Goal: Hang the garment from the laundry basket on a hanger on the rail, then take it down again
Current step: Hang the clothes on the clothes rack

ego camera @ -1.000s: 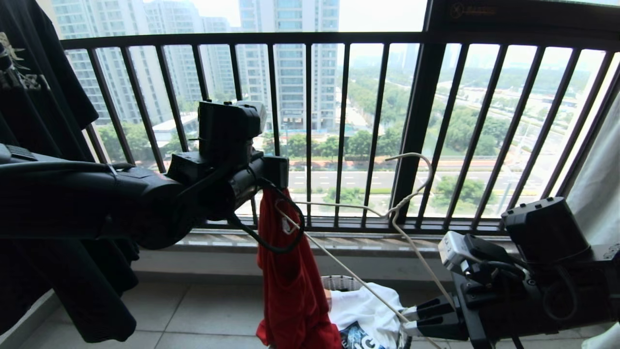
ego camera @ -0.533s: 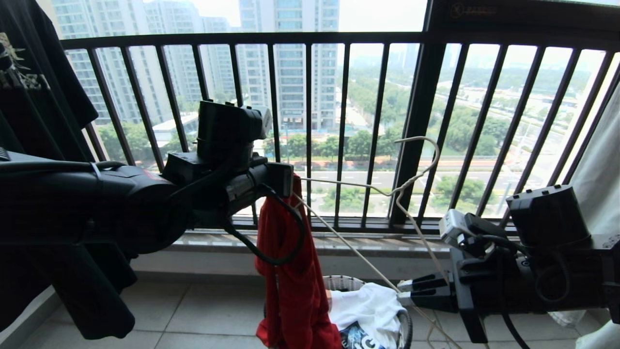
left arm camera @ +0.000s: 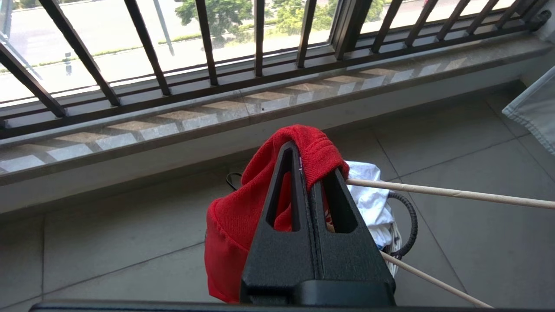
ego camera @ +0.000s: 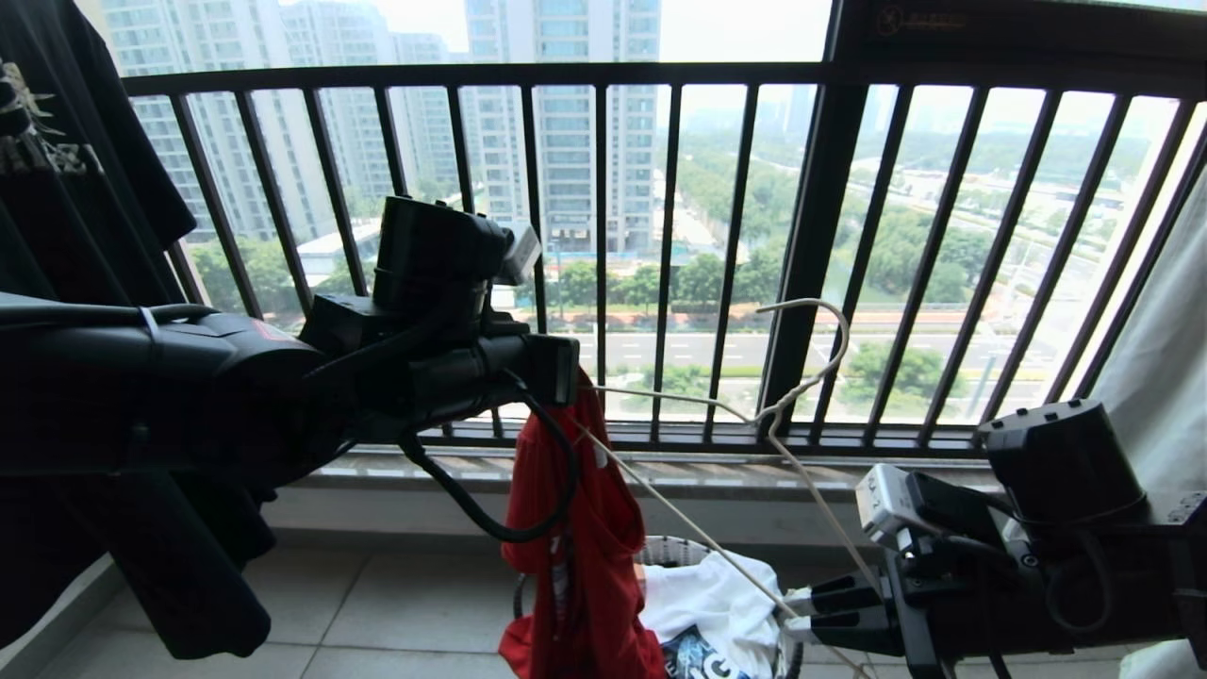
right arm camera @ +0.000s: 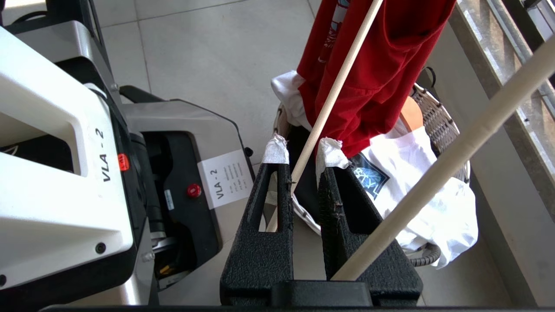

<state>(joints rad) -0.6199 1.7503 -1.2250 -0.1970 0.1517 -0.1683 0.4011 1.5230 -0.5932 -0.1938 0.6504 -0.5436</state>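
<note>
While the red T-shirt (ego camera: 575, 556) is pinched by its ribbed edge between the closed fingers of the left gripper (left arm camera: 308, 173), it is held up in front of the dark barred window railing (ego camera: 603, 255), and its length is left hanging down beside the laundry basket (ego camera: 669, 549) on the tiled floor (ego camera: 396, 604). The basket's woven rim is seen just behind the hanging cloth, and a white graphic-print shirt (ego camera: 721, 608) is piled inside it. The thin white hanger (ego camera: 801, 377) is gripped low on one wire by the right gripper (right arm camera: 303, 149), whose taped fingertips (right arm camera: 331, 154) are narrowed around that wire. The hanger is tilted, with its hook (ego camera: 820, 321) raised against the railing, and one arm of it is run across to the shirt close to the left gripper; whether that arm is already inside the cloth cannot be told. A black T-shirt (ego camera: 85, 189) is seen hanging at the far left, and pale fabric (ego camera: 1160, 358) at the far right.
</note>
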